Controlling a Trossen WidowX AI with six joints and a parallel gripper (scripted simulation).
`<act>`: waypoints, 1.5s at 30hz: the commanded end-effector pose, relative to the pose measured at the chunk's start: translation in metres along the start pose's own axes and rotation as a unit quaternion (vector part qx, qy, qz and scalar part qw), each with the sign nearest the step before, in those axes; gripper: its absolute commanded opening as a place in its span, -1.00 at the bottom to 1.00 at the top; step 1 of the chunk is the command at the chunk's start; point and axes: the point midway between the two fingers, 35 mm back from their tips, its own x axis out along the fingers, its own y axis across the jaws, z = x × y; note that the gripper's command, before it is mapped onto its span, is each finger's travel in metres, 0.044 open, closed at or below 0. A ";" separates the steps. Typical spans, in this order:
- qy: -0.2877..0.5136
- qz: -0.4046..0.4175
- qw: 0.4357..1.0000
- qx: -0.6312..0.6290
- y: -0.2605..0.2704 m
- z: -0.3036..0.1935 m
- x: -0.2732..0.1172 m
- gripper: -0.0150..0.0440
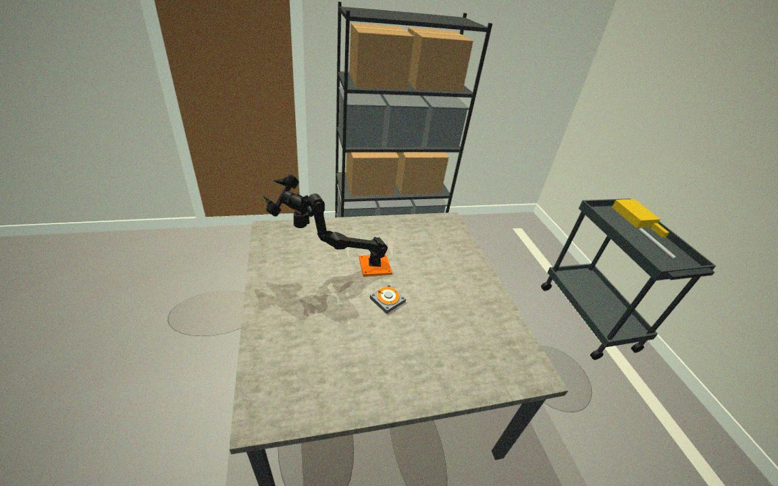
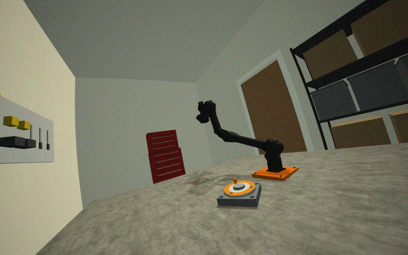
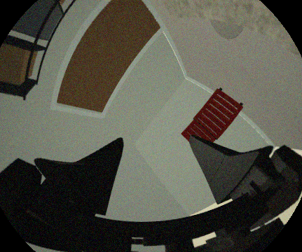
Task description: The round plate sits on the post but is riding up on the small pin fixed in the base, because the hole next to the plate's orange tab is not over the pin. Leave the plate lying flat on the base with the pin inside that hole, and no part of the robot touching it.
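The round plate [image 1: 388, 302] [image 2: 227, 190], orange with a white inner ring, sits around the grey post [image 1: 388, 295] [image 2: 238, 186] on the square grey base [image 1: 387, 309] [image 2: 237, 202]. Its orange tab [image 2: 234, 180] stands up at the plate's far edge in the exterior view. The small pin and the hole beside the tab cannot be made out, and the plate's tilt is too small to judge. My gripper [image 1: 269, 190] [image 2: 199, 110] [image 3: 157, 140] is open and empty, raised high and far to the left of the plate in the top view, touching nothing.
The arm's orange mounting plate [image 1: 369, 271] [image 2: 270, 175] is bolted to the table [image 1: 343, 374] [image 2: 341, 203] just behind the base. A shelf rack [image 1: 406, 91] stands behind the table, and a cart [image 1: 579, 299] stands to the right. A red drawer cabinet [image 2: 165, 157] [image 3: 214, 113] is farther off.
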 end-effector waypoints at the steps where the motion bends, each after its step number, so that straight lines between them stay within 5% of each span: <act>1: 0.003 0.004 1.000 0.008 0.006 -0.001 0.002 0.78; 15: 0.141 0.186 0.934 0.269 0.244 -0.008 -0.010 -0.47; 24: 0.285 0.303 0.820 0.393 0.379 0.005 -0.089 -0.49; 27: 0.333 0.300 0.799 0.401 0.387 0.004 -0.111 -0.49; 36: 0.494 0.413 0.654 0.396 0.477 0.033 -0.254 -0.49; 45: 0.632 0.492 0.489 0.345 0.491 0.063 -0.408 -0.49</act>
